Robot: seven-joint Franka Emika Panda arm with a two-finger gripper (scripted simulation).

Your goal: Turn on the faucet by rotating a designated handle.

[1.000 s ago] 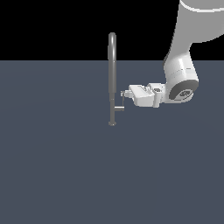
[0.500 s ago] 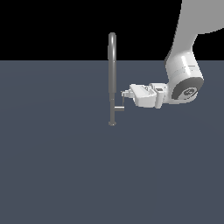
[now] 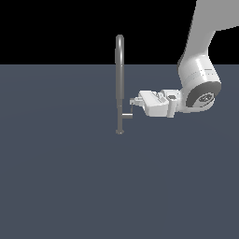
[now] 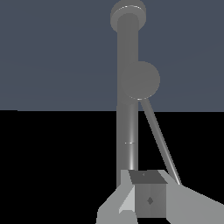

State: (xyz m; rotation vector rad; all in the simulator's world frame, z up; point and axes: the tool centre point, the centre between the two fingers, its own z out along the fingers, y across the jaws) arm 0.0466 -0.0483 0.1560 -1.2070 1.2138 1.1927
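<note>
Flat, bare slate-blue floor [image 3: 70, 186] from three to nine o'clock. Above, toward twelve, plain black backdrop [image 3: 56, 28]. Even, soft light.

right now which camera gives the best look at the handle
The exterior view: the handle shows side-on as a short stub off the faucet with its blade rising toward the gripper. The wrist view shows the handle end-on, as a round stub and thin slanting blade, so its shape reads less clearly.
</note>
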